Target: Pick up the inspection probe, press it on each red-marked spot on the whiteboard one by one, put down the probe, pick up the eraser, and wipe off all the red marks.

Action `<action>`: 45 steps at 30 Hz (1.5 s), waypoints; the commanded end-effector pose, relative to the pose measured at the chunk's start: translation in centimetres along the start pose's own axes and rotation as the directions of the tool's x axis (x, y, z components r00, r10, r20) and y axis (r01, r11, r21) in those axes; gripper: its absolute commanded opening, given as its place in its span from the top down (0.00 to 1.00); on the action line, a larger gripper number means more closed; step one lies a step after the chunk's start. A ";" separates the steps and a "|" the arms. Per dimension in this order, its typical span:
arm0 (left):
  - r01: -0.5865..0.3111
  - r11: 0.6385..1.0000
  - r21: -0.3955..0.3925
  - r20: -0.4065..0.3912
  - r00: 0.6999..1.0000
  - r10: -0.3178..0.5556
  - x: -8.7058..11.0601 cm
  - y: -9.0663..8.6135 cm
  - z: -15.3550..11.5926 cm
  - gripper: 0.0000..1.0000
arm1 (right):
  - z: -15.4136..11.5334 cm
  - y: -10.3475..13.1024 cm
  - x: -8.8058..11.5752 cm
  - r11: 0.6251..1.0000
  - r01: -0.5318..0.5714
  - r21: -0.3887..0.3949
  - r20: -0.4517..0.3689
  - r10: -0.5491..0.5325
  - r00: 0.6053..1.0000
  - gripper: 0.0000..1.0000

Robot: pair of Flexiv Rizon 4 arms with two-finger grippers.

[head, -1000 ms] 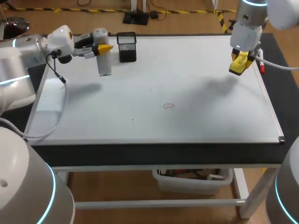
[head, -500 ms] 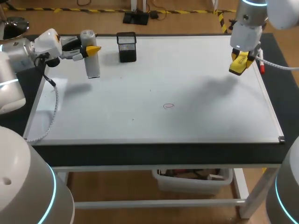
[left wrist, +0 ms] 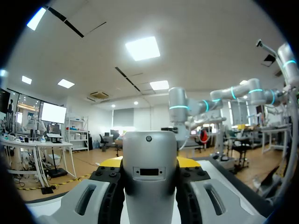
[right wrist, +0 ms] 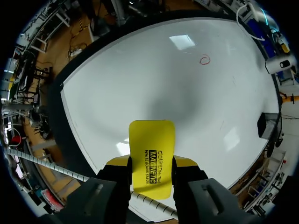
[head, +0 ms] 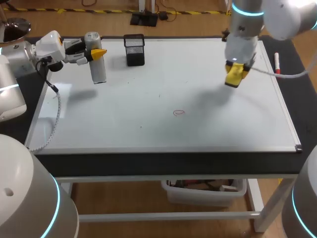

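Here's the table (head: 163,162), with the whiteboard (head: 148,94) covering almost all of it. One red mark (head: 179,112) sits on it, a small ring toward the near edge, and that's our anchor. In the right wrist view the same mark (right wrist: 204,60) shows well ahead of the fingers.

Beyond the mark and off to its right hangs the right claw (head: 234,75). It's closed on the yellow eraser (head: 234,78), and it's up off the board, with its shadow lying between it and the mark. From the wrist, the right claw (right wrist: 152,164) pinches the eraser (right wrist: 152,149) from both sides, flat face out.

Farther right of the mark, past the board's edge, a pen (head: 277,63) lies on the table.

Now far left of the mark and farther back: the left claw (head: 96,51) comes in sideways and grips the grey probe (head: 98,69), which is held upright. The wrist view confirms it, with the left claw (left wrist: 149,163) clamped on the probe (left wrist: 149,186) from both sides.

Last, straight back and left of the mark, a black mesh cup (head: 134,49) stands beside the probe, apart from it.
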State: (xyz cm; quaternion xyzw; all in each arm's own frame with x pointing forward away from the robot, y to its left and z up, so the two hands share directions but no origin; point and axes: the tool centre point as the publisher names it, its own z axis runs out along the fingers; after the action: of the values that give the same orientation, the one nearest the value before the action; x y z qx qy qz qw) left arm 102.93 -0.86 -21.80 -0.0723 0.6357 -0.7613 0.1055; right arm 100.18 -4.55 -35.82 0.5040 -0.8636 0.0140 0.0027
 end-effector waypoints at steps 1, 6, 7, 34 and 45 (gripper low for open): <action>-0.002 1.000 0.003 0.000 1.000 0.002 0.0 0.0 0.0 1.00 | 0.8 3.5 -1.7 0.999 0.045 0.027 0.014 -0.046 0.999 1.00; -0.002 1.000 0.003 0.000 1.000 0.002 0.0 0.0 0.0 1.00 | 1.0 7.9 -4.8 0.989 0.147 -0.002 0.070 -0.147 0.987 1.00; -0.002 1.000 0.003 0.000 1.000 0.002 0.0 0.0 0.0 1.00 | 1.0 8.7 -5.4 0.986 0.165 -0.007 0.081 -0.163 0.983 1.00; -0.002 1.000 0.003 0.000 1.000 0.002 0.0 0.0 0.0 1.00 | 4.0 19.7 -15.0 0.890 0.443 -0.106 0.078 -0.437 0.896 1.00; -0.002 1.000 0.003 0.000 1.000 0.002 0.0 0.0 0.0 1.00 | 5.2 20.7 -15.0 0.879 0.461 -0.120 0.068 -0.456 0.887 1.00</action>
State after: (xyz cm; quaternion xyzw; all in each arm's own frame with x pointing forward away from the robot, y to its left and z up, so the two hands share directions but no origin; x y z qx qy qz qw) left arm 102.92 -0.88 -21.77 -0.0725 0.6357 -0.7612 0.1055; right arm 89.47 18.47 -41.59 0.6920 -0.7194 -0.0553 0.0217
